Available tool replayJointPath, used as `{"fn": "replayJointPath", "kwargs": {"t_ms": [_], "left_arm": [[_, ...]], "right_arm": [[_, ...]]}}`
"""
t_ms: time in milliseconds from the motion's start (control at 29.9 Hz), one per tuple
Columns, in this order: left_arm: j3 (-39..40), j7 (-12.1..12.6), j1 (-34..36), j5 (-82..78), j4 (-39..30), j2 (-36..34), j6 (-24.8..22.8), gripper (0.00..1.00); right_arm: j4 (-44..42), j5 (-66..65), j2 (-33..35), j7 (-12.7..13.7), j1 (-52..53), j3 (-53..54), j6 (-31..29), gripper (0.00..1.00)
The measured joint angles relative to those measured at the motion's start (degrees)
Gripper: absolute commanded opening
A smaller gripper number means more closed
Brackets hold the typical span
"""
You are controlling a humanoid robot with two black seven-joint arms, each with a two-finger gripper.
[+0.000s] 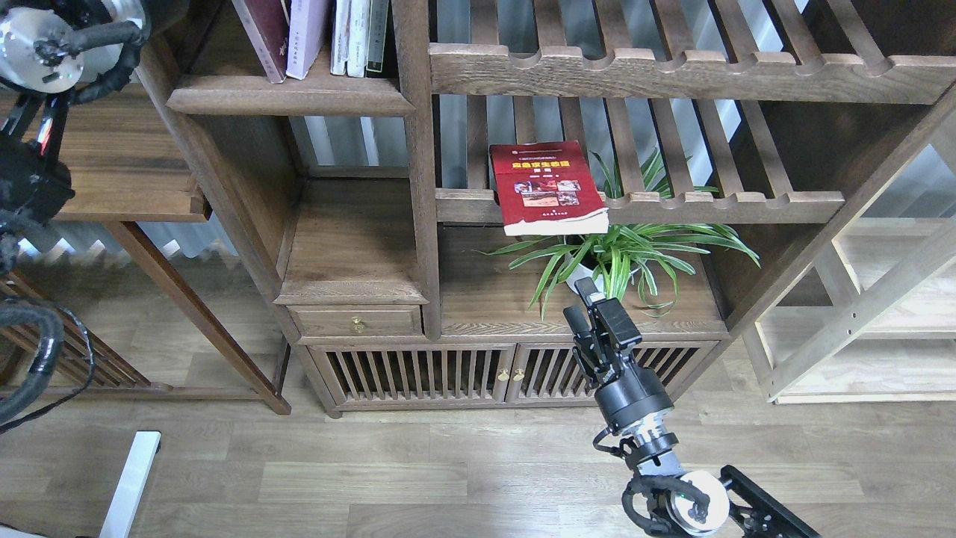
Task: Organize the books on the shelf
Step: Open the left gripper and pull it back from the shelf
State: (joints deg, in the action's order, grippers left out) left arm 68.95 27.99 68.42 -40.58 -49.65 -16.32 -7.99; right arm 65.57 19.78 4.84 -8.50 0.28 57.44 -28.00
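Right arm (pixel 635 396): matte black cylindrical wrist housing, silver ribbed collar below, black looped cable, white-silver round joint cap. Black two-finger pincer (pixel 582 300), boxy black block beside. Left arm (pixel 37 52): silver round joint disc with screws, black corrugated cable sheaths, red-white wires.

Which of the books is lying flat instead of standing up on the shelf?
The red book with the yellow title, lying cover-up on the slatted rack above the plant. The maroon book and lavender book stand on the upper-left shelf.
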Motion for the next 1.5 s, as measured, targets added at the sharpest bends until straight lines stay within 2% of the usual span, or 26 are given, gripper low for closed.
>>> {"fn": "replayJointPath", "kwargs": {"t_ms": [334,802,1169,1336,1503], "left_arm": [[-0.72,-0.04,1.20,0.03,2.79,-0.09,-0.69,0.00],[-3.33,-0.06,5.77,0.48,10.97,2.82,-0.84,0.00],[-5.07,-0.05,6.40,1.81,11.68,3.12,-1.02,0.00],[-5.08,-0.05,6.40,2.04,11.67,4.64,-0.89,0.03],[-6.15,-0.05,6.48,2.58,10.75,5.03,-0.79,0.16]], "right_arm": [[0.00,0.09,-0.09,-0.03,-0.02,-0.01,0.00,0.74],[-0.09,0.47,-0.11,-0.03,-0.78,0.26,0.00,0.74],[-0.09,0.84,-0.27,-0.03,-0.79,0.32,0.00,0.74],[-0.09,0.88,-0.26,-0.03,-0.79,0.35,0.00,0.80],[-0.16,0.85,-0.14,-0.03,-0.79,0.47,0.00,0.82]]}}
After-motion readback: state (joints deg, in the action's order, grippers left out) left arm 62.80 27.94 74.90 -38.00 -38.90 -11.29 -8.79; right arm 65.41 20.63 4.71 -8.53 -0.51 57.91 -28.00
